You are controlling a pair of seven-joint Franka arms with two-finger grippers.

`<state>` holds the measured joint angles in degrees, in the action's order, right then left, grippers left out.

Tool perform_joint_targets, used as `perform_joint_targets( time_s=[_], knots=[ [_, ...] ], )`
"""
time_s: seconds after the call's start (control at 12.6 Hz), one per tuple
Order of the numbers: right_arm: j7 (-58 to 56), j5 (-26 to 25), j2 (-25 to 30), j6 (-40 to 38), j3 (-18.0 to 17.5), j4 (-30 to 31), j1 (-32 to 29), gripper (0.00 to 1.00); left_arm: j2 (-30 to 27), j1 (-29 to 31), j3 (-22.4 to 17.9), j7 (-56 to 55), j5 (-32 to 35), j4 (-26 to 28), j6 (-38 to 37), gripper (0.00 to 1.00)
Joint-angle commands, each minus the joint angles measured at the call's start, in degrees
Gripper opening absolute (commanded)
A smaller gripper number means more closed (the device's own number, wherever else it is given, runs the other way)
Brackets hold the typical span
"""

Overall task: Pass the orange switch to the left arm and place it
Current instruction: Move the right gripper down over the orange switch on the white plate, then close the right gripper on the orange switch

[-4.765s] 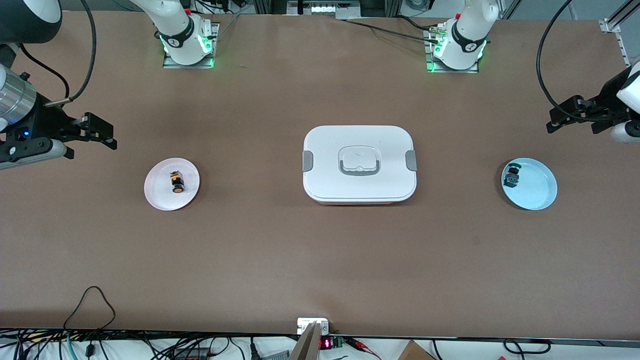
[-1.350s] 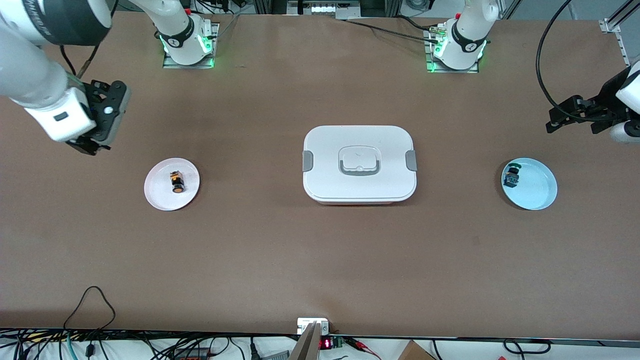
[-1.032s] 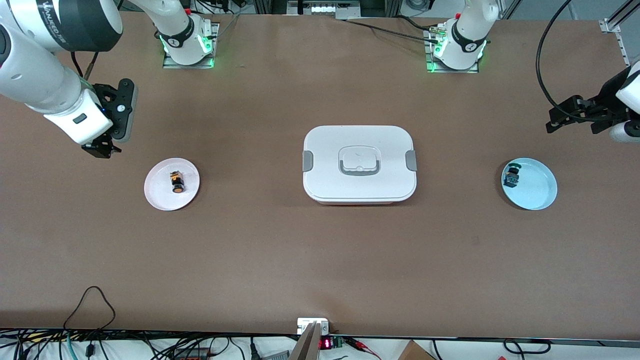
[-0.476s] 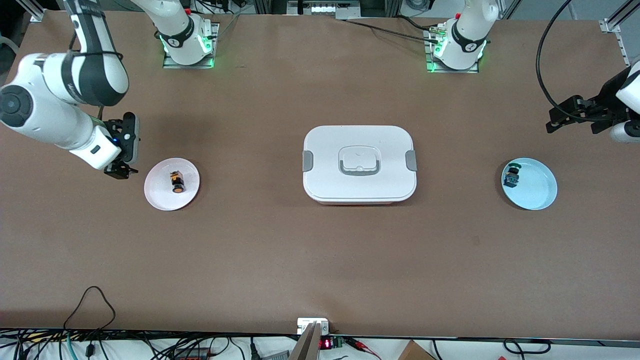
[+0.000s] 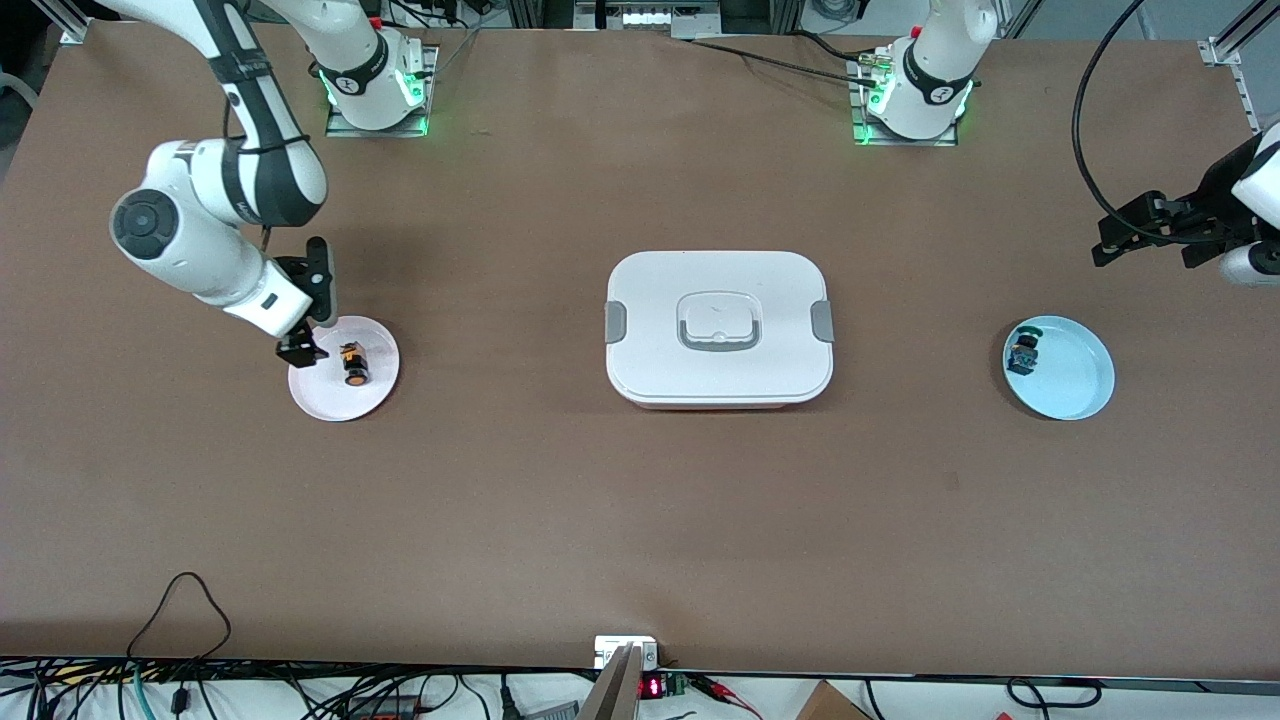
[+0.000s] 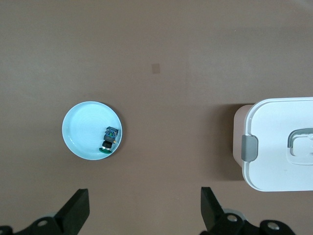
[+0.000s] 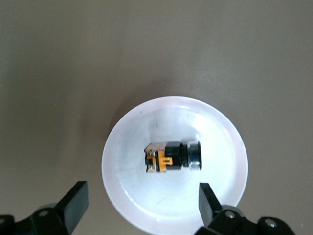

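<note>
Brown matte table [image 5: 640, 520], tangled cables along its near edge. On a pink plate [image 5: 372, 394] lies the orange switch [image 5: 353, 364], on its side; the right gripper [image 5: 302, 350] hangs over that plate's rim, fingers spread, holding nothing. Mid-table sits the box [image 5: 718, 326]. A blue plate [image 5: 1070, 385] carries a green switch [image 5: 1023, 350]. The left gripper [image 5: 1135, 235] waits, open.

The box [image 5: 718, 328] is seen mid-table. Toward the right arm's end from the box, a pink plate [image 5: 372, 392] carries the orange switch [image 5: 352, 363]; the right gripper [image 5: 300, 350] is held over that plate's edge. Toward the left arm's end from the box, a blue plate [image 5: 1075, 385] holds a green switch [image 5: 1023, 349]; the left gripper [image 5: 1120, 243] waits above it.
</note>
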<state>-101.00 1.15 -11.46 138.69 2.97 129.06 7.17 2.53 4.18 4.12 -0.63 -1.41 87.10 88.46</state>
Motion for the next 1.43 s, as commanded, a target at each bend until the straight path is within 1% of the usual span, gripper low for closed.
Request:
perform_joint_targets(
  time_s=[0.0,0.16,0.64,1.03,1.27,1.35],
  knots=[
    [-5.08,0.87,-3.65,4.91,0.11,0.13,0.21,1.00,-0.24,0.31,-0.25,1.16,-1.23,-0.09,-0.22,1.00],
    [-6.05,0.87,-4.80,6.68,-0.33,0.13,0.48,1.00,-0.24,0.31,-0.26,1.16,-1.14,-0.09,-0.22,1.00],
    [-6.05,0.87,-5.68,7.74,-0.34,0.13,0.48,1.00,-0.24,-0.05,0.27,1.16,-0.70,-0.26,-0.22,1.00],
    [-5.44,0.87,-9.72,13.79,-0.42,-0.13,0.48,1.00,-0.24,0.22,0.01,1.16,-1.58,-0.26,-0.22,1.00],
    [-5.09,0.87,-10.51,14.50,-0.60,-0.13,0.48,1.00,-0.68,-0.40,1.94,0.63,-1.41,-0.35,-0.75,1.00],
    [-5.00,0.96,-10.78,15.29,-0.77,-0.13,0.39,1.00,-0.51,0.21,1.51,0.63,-1.58,-1.05,-0.75,1.00]
  ],
)
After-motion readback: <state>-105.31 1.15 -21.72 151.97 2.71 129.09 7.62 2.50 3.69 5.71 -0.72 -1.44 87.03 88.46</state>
